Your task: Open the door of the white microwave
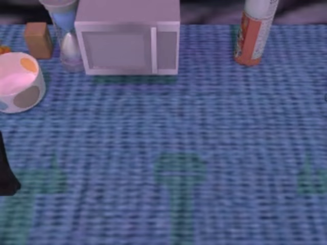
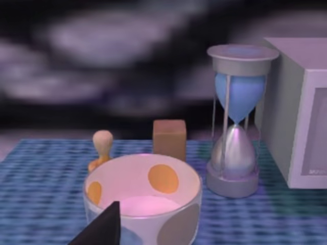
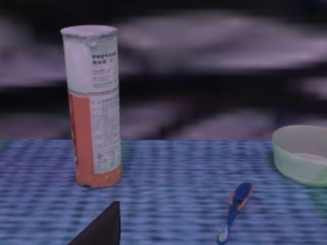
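Blue woven desk [image 1: 204, 127] fills the front. At its far edge sits the white microwave [image 1: 127, 37], its door [image 1: 116, 50] shut. Left claw [image 1: 7, 176] waits at the left edge; whether it is open cannot be told.

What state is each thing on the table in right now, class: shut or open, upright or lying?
door: shut, flush with the white microwave
hourglass: upright, sand in both bulbs
spotted bowl: upright, pink inside
canister: upright, lid on
toothbrush: lying flat
brown block: standing
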